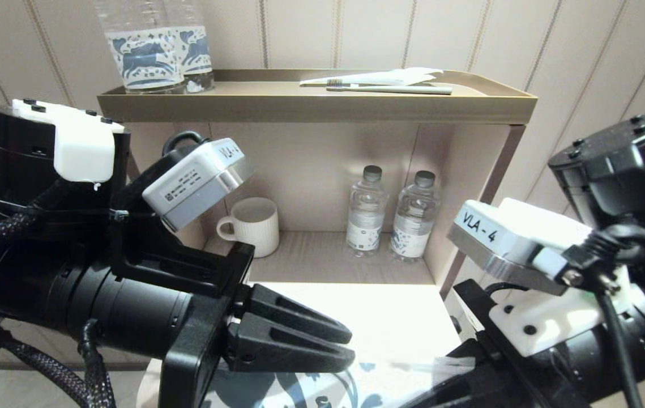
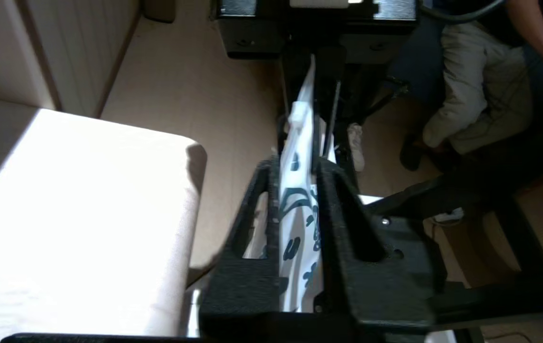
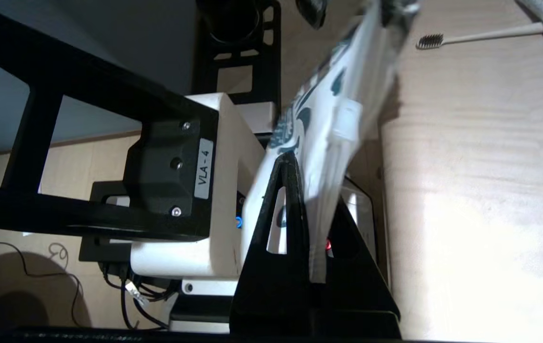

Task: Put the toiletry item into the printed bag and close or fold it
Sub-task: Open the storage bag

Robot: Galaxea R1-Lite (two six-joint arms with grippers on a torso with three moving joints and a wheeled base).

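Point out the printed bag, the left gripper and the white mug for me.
printed bag [image 2: 300, 224], left wrist view, printed face between the fingers.
left gripper [image 2: 298, 164], left wrist view, midway between fingertips.
white mug [image 1: 253, 225], head view, ribbed side wall.

Two grippers are in view: the left gripper [image 1: 350, 348] at 6 o'clock in the head view and the right gripper [image 3: 314, 157], seen in its wrist view. One printed bag [image 1: 322, 391] sits at 6 o'clock. Two labelled bottles [image 1: 155, 48] stand at 11 o'clock, two small water bottles [image 1: 393, 212] near centre, one white mug [image 1: 251, 225] beside them, and one toothbrush [image 1: 390, 88] at 1 o'clock.
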